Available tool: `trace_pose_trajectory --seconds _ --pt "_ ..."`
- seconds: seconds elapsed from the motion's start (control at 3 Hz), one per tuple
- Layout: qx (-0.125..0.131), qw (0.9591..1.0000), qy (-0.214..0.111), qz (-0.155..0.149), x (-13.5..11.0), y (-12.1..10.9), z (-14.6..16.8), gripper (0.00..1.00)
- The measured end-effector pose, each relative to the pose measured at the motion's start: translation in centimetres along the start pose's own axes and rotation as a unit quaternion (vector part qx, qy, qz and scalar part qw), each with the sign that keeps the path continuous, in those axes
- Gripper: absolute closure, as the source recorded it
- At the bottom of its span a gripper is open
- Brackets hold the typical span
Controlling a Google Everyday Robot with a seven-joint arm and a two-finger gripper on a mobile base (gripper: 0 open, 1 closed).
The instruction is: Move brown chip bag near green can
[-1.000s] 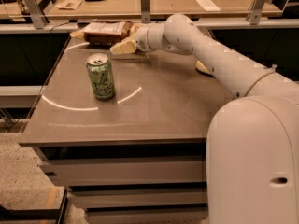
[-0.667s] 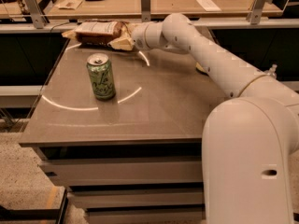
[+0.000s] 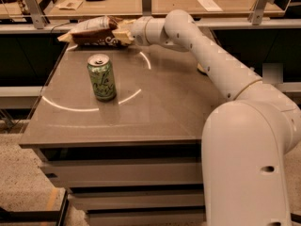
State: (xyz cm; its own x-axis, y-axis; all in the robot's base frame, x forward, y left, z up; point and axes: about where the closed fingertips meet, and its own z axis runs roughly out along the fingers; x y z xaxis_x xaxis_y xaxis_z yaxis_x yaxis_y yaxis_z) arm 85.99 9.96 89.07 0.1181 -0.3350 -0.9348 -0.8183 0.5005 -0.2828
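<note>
The brown chip bag (image 3: pixel 93 31) is at the far left edge of the grey table (image 3: pixel 164 107), tilted and slightly raised. My gripper (image 3: pixel 121 32) reaches in from the right, and its cream fingers are closed on the bag's right end. The green can (image 3: pixel 101 76) stands upright on the table's left half, nearer the camera than the bag and about a can's height from it. My white arm (image 3: pixel 211 65) runs diagonally over the table's right side.
A small yellow object (image 3: pixel 201 68) peeks out behind the arm at the table's right edge. A wooden counter (image 3: pixel 178 4) with papers and metal posts runs behind the table. Drawers sit under the tabletop.
The gripper has barely moved, closing on the bag's end. The bag has shifted slightly left and lifted. The can has not moved.
</note>
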Motion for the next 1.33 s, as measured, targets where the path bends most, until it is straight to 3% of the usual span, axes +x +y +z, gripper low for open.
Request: trace_pose_trajectory --seconds 0.33,1.0,1.33 --pt "-0.013 0.9999 0.003 0.001 -0.2 -0.1 -1.6 1.0" --pt "-0.046 0.9982 0.035 0.016 -0.8 1.1 -9.7 1.0" --pt "-0.042 0.9979 0.03 0.038 -2.0 3.5 -15.4 1.0"
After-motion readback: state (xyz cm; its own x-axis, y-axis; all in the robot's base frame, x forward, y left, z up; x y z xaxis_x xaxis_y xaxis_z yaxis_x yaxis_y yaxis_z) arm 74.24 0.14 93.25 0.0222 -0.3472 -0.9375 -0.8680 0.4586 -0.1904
